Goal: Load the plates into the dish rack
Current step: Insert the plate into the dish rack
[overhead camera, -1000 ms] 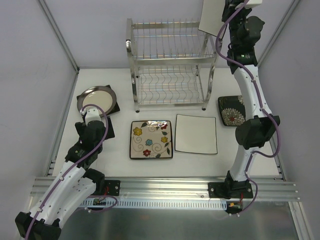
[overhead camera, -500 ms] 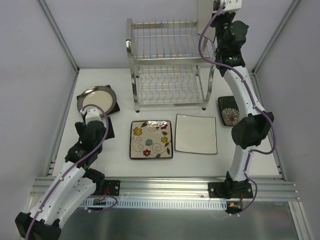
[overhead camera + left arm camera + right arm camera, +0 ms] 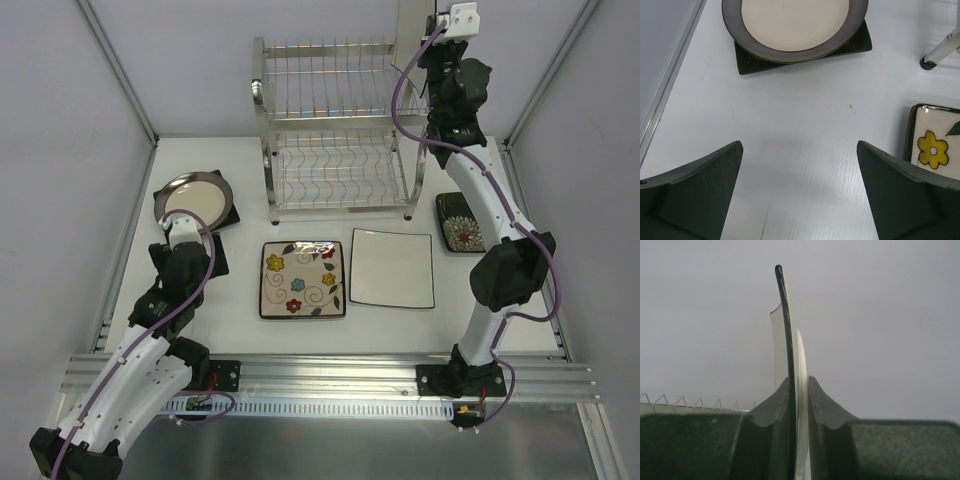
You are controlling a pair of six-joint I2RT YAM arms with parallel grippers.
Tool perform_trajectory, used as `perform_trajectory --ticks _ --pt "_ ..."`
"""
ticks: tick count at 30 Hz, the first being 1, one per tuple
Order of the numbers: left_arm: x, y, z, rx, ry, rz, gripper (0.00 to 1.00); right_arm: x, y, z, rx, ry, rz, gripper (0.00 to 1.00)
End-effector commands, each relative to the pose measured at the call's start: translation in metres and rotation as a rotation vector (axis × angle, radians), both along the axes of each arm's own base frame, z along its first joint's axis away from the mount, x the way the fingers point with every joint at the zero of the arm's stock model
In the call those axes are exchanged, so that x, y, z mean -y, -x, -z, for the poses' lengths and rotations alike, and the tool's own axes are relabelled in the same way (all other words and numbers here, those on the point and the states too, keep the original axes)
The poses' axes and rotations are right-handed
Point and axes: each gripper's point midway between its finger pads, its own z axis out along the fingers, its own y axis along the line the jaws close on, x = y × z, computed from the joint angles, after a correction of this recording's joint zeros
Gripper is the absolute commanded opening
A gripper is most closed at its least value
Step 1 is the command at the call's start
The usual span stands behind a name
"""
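My right gripper (image 3: 432,32) is raised high and shut on a white dark-rimmed plate (image 3: 410,25). It holds the plate upright and edge-on above the right end of the chrome dish rack (image 3: 330,130). In the right wrist view both fingers pinch the plate's edge (image 3: 788,325) at the gripper (image 3: 799,382). My left gripper (image 3: 186,226) is open and empty just below a round cream plate (image 3: 193,196), which lies on a black square plate (image 3: 228,216). On the table lie a cream flowered plate (image 3: 302,278), a white square plate (image 3: 392,267) and a dark white-flowered plate (image 3: 458,222).
The rack's wire tips (image 3: 690,402) show low on the left in the right wrist view. The left wrist view shows the round plate (image 3: 795,22), the flowered plate's corner (image 3: 935,145) and a rack foot (image 3: 940,50). Walls close in on both sides.
My right arm has swung the white plate left and turned it edge-on, from beside the rack's top right corner to above its right end. My left arm has not moved.
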Motion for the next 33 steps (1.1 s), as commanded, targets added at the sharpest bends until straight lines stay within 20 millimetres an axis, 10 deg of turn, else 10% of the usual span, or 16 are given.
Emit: perform_trajectory --ticks 1,20,33 --pt "0.000 -0.003 -0.008 0.038 0.001 0.009 0.99 -0.014 0.051 -0.051 0.081 -0.096 -0.107 0.00" --pt "0.003 -0.003 -0.013 0.060 0.017 0.031 0.99 -0.041 0.034 0.057 -0.284 -0.169 -0.148 0.11" --pt "0.005 -0.002 -0.016 0.074 0.027 0.045 0.99 -0.053 0.047 0.082 -0.376 -0.199 -0.160 0.16"
